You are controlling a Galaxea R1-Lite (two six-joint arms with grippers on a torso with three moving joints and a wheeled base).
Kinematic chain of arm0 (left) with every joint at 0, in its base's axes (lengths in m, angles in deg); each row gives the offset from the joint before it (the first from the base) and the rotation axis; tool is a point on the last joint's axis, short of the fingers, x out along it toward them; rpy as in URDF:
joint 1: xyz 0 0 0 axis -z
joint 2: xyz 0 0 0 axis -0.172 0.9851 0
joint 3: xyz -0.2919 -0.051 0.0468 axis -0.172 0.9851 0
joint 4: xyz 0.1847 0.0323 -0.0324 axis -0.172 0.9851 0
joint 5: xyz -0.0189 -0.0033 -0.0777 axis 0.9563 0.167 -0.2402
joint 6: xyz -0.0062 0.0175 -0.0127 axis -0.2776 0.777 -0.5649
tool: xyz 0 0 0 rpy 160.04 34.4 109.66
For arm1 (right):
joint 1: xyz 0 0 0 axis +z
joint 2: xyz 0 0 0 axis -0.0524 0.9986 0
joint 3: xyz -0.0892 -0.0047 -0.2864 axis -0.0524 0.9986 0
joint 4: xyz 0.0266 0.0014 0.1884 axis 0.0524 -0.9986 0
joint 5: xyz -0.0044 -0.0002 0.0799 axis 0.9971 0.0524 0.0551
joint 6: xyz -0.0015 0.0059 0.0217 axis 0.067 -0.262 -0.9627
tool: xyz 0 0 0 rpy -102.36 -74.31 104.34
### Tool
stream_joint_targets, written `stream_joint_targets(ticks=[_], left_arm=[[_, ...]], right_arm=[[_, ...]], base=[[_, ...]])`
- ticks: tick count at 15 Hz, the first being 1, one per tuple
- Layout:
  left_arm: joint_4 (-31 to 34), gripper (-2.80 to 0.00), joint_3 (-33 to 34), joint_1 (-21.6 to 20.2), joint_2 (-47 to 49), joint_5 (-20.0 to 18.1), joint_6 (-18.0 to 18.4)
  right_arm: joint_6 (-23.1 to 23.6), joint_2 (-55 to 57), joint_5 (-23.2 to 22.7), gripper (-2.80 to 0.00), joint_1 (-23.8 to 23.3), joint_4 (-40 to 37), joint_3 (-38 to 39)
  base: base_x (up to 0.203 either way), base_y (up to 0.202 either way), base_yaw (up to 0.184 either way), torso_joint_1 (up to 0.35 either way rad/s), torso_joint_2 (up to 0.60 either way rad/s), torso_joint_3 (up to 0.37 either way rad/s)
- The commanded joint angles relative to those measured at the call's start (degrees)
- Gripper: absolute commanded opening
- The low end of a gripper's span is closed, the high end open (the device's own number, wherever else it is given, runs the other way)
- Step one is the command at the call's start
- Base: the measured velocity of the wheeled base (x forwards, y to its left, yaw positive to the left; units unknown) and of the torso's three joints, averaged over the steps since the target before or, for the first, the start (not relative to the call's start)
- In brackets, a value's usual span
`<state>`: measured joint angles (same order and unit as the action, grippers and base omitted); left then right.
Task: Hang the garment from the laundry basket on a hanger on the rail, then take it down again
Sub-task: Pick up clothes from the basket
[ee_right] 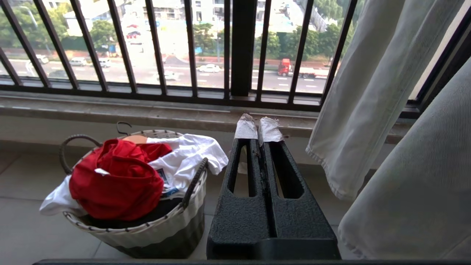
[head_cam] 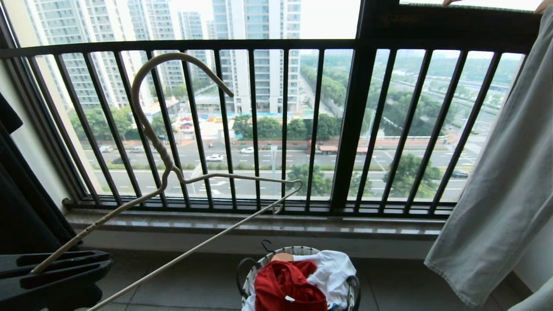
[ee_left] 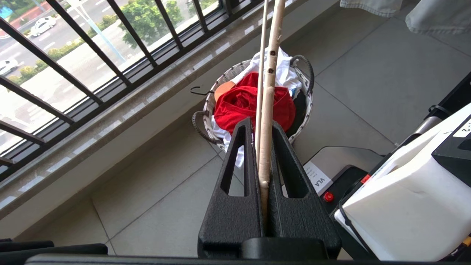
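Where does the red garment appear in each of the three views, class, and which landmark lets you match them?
Head view: the red garment lies at the bottom centre, heaped in the laundry basket.
Left wrist view: it sits at the centre, in the basket, partly behind the hanger that the left gripper holds.
Right wrist view: it sits at the lower left, atop the basket.
Shared landmark: the black window railing behind the basket.

A small white label on the robot's base plate, just beside the left gripper's black fingers, reads "VLA" in dark letters. On the white housing at the right, a white sticker carries dark characters cut off by the picture edge, too partial to read. No other text is legible.
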<state>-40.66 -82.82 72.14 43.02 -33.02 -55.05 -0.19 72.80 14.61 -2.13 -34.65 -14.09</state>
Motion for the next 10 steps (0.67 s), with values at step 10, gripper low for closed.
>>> stream_joint_targets(ticks=[10], left_arm=[[0.17,-2.8,0.44,-0.01,1.61,0.14,-0.18]], right_arm=[[0.02,0.04,-0.02,-2.8,0.0,-0.01,0.0]], base=[[0.0,0.0,0.0,-0.085,0.42,0.333]])
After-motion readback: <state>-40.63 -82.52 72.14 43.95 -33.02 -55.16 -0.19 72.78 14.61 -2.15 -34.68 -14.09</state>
